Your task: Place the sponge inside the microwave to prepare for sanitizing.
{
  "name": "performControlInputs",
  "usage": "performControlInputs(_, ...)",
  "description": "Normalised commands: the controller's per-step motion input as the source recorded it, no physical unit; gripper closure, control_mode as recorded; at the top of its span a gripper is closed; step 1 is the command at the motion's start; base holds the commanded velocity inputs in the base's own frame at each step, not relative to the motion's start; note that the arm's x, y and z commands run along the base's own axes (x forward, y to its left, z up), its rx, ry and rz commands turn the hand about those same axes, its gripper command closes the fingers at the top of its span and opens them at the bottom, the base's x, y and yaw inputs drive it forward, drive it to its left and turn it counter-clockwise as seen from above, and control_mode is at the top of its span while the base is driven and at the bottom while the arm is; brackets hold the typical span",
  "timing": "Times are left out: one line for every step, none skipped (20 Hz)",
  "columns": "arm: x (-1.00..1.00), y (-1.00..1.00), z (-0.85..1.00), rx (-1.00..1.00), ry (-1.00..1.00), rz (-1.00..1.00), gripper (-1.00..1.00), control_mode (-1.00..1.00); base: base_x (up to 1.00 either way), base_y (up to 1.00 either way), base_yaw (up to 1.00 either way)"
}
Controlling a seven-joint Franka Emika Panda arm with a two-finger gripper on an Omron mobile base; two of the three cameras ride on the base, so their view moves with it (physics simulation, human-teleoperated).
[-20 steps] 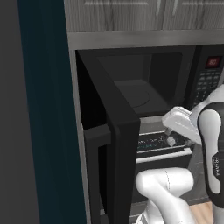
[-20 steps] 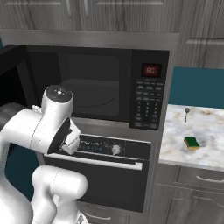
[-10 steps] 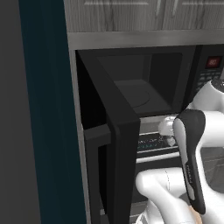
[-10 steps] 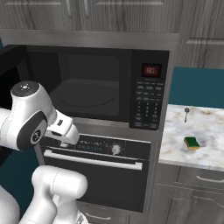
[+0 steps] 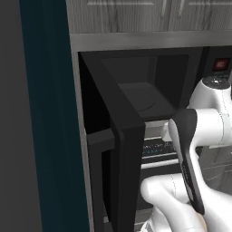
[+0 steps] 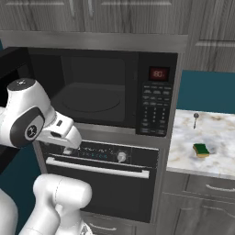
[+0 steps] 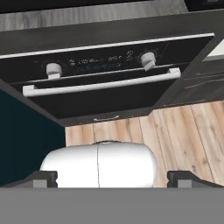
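The microwave (image 6: 101, 92) door hangs open; its red display (image 6: 158, 73) is unreadable.

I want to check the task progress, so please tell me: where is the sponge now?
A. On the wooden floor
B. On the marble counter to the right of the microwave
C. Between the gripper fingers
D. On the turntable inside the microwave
B: in the right base view the sponge lies on the counter, right of the open microwave, whose turntable is bare.
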Motion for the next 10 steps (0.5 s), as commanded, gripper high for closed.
performControlInputs(0.00, 0.00, 0.00, 0.00, 0.00, 0.00, -1.00, -1.00, 0.00, 0.00, 0.00)
performControlInputs(0.00, 0.00, 0.00, 0.00, 0.00, 0.00, -1.00, -1.00, 0.00, 0.00, 0.00)
performControlInputs(0.00, 0.00, 0.00, 0.00, 0.00, 0.00, -1.00, -1.00, 0.00, 0.00, 0.00)
performControlInputs(0.00, 0.00, 0.00, 0.00, -0.01, 0.00, -1.00, -1.00, 0.00, 0.00, 0.00)
performControlInputs(0.00, 0.00, 0.00, 0.00, -0.05, 0.00, -1.00, -1.00, 0.00, 0.00, 0.00)
performControlInputs(0.08, 0.00, 0.00, 0.00, -0.03, 0.00, -1.00, -1.00, 0.00, 0.00, 0.00)
performControlInputs(0.00, -0.14, -0.03, 0.00, 0.00, 0.00, -1.00, -1.00, 0.00, 0.00, 0.00)
performControlInputs(0.00, 0.00, 0.00, 0.00, 0.00, 0.00, -1.00, 1.00, 0.00, -0.35, 0.00)
performControlInputs(0.00, 0.00, 0.00, 0.00, 0.00, 0.00, -1.00, 1.00, 0.00, -0.44, 0.00)
performControlInputs(0.00, 0.00, 0.00, 0.00, 0.00, 0.00, -1.00, 1.00, 0.00, -0.51, 0.00)
